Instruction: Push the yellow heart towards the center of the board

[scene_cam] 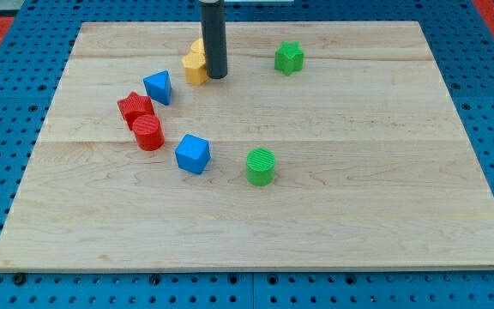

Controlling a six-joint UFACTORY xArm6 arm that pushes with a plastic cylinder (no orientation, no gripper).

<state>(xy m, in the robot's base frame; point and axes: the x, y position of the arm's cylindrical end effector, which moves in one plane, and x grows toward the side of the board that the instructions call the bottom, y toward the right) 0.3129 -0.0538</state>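
Observation:
Two yellow blocks sit together near the view's top, left of centre. The front one (195,68) is plain to see. The one behind it (198,47) is partly hidden by the rod, so I cannot tell which is the heart. My tip (217,76) rests on the wooden board (358,189), touching the right side of the front yellow block. The dark rod rises straight up out of the view's top.
A blue block (158,87) lies left of the yellow ones. A red star-like block (135,106) and a red cylinder (148,133) lie further left. A blue cube (192,154) and a green cylinder (261,166) sit mid-board. A green star-like block (288,57) is at the top right.

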